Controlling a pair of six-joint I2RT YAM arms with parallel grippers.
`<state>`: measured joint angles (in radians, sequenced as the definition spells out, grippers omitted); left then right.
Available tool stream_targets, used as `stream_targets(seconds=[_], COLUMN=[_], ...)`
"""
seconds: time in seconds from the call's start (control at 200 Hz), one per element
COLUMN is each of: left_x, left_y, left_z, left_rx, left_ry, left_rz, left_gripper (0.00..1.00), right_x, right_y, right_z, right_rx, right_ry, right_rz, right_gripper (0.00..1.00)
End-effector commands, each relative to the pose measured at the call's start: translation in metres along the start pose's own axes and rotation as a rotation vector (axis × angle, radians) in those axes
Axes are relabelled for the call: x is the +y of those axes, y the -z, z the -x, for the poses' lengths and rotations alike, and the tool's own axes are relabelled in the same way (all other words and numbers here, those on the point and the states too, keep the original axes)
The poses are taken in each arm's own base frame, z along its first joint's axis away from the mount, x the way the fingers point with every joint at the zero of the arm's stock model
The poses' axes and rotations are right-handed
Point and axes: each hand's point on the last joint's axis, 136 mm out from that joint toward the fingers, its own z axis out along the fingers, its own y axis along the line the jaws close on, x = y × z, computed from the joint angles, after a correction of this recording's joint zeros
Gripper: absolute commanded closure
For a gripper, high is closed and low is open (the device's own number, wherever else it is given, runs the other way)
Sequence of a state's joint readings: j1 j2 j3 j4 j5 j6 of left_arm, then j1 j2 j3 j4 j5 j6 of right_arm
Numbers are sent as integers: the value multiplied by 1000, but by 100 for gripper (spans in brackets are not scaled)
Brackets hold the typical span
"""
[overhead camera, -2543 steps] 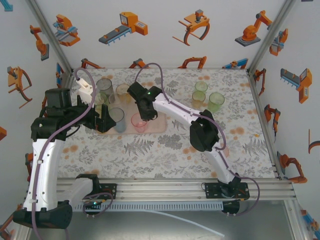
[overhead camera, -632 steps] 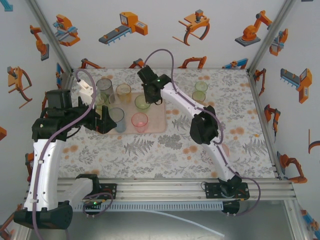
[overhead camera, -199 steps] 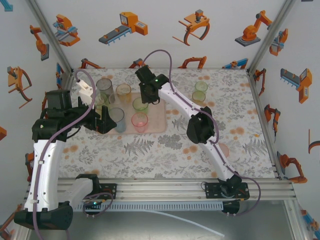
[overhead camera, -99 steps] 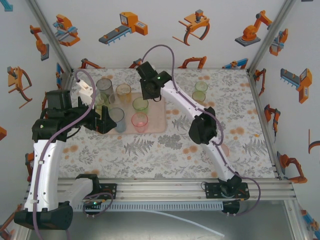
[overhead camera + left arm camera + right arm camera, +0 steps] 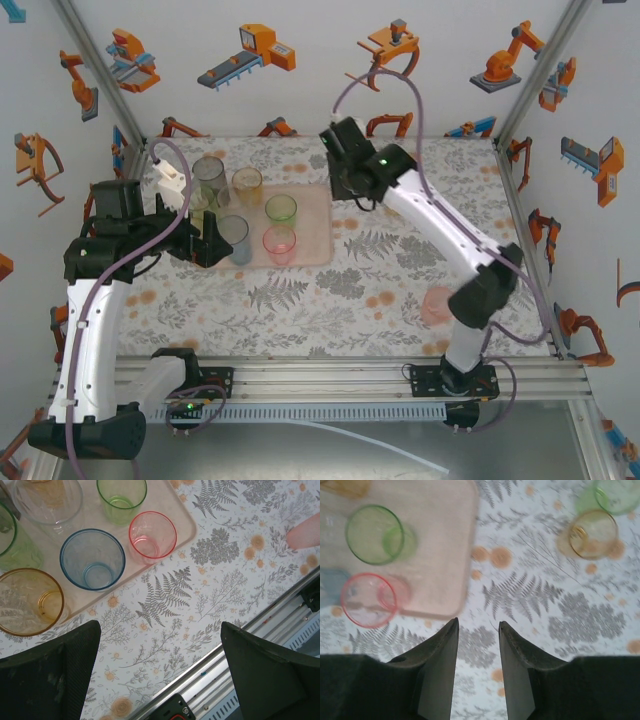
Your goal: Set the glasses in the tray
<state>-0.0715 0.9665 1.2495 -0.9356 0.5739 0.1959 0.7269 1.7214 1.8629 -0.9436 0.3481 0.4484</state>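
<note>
Although several glasses already stand in the tray, at least two wait on the table well to its right: an amber glass with a green glass just beside it, perhaps touching. The right gripper hangs over bare table just off the tray's right edge, its jaws a narrow slot apart with nothing in them. The left gripper hovers at the tray's near left side, jaws spread wide and empty, well above a blue glass. The next step is likely a reach for the amber glass. The slot looks too tight for its rim, so a descent without widening first would push it over or shove it away. Because the green glass crowds it, a finger coming down on that side could tip that one too. These tumblers look light and slick, and a grip high on the wall may let one squirt out or swing. The tray's left half is full, so the free patch by the pink glass and the right rim seems safest. Setting down further left risks striking standing glasses or the left gripper.
</note>
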Motion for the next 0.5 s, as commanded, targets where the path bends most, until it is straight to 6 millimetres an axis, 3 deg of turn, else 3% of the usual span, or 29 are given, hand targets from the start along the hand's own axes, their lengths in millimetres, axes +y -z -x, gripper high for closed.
stream_targets(seconds=[0.0,0.18,0.325,0.496], left_x=[-10,-19,-25,-27], left_y=[3,3,6,3], left_z=[9,11,13,9], left_rx=[-18,-23,-20,-4], left_ry=[-16,-32,-47,-48], left_rz=[-43,-86,-104,-119], left_gripper=[3,3,3,3], right_x=[-51,-123,-160,-183], right_y=[28,78,103,132], right_z=[-35,-101,-156,-186], right_rx=[17,22,104,144], right_ry=[-69,-247,-350,-433], right_rz=[-120,-230,-267,-295], right_gripper=[61,56,55,57])
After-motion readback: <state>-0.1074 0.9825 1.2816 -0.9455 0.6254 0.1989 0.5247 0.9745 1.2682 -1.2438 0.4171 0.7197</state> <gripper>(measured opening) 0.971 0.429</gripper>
